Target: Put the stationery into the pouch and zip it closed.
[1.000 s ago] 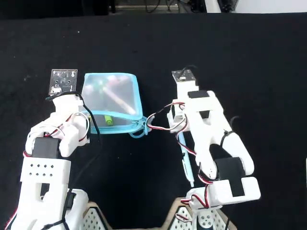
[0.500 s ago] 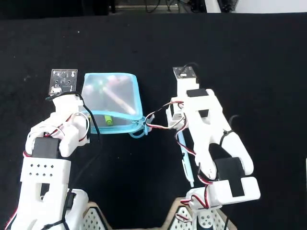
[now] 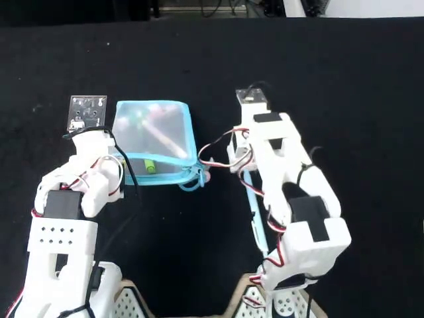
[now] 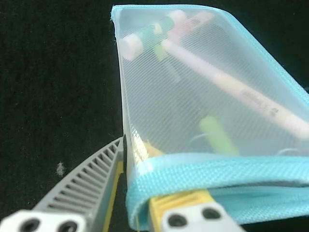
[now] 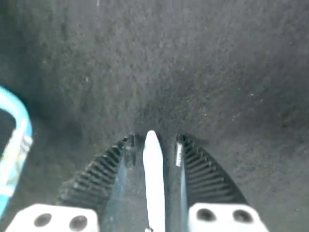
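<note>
The translucent pouch (image 3: 154,136) with blue trim lies left of centre. Inside it are a pink-white pen (image 4: 231,87) and green pieces (image 4: 217,135). My left gripper (image 3: 121,164) is shut on the pouch's near left corner, one finger (image 4: 96,169) outside the mesh and the other inside the blue mouth edge. A light blue pen (image 3: 257,212) lies on the cloth to the right of the pouch, pointing away from the arm bases. My right gripper (image 5: 153,140) is low over the pen's far end. It is open, with the white tip (image 5: 154,164) between its fingers and a narrow gap on each side.
The pouch's blue zipper loop (image 3: 194,179) sticks out toward the right arm and appears at the edge of the right wrist view (image 5: 17,145). Black cloth (image 3: 358,99) covers the table, with open room to the right and at the far side.
The right arm has leaned forward and swung its upper part left, bringing its gripper down around the pen's end. The left arm and the pouch have not moved.
</note>
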